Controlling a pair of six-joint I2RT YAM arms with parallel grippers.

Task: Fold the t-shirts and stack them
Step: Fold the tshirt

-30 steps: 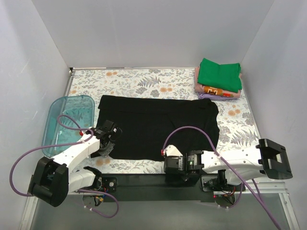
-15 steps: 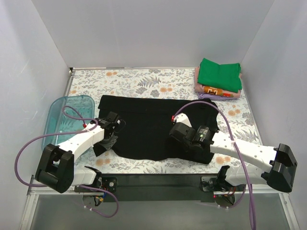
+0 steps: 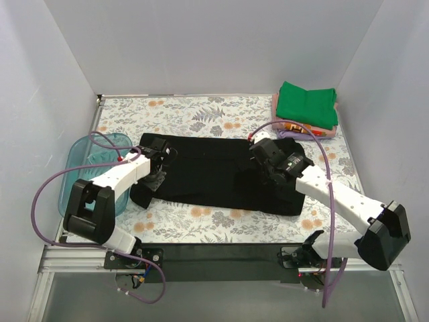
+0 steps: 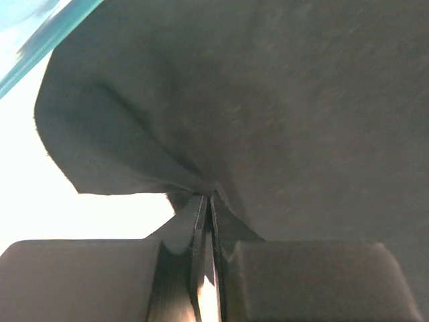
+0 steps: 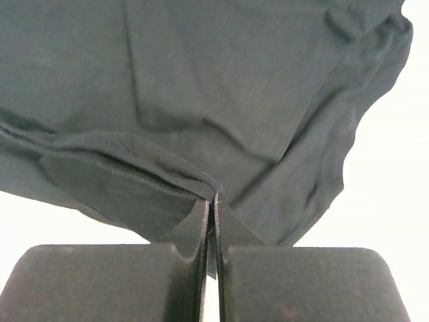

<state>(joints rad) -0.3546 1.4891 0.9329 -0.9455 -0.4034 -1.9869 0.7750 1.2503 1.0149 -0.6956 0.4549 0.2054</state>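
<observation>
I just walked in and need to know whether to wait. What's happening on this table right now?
Two robot arms are working on a black t-shirt spread across the patterned table. The left claw and the right claw are each shut on a pinch of its cloth, apparently mid-fold. A green shirt tops a folded stack in the far right corner. A teal tray lies at the left.
</observation>
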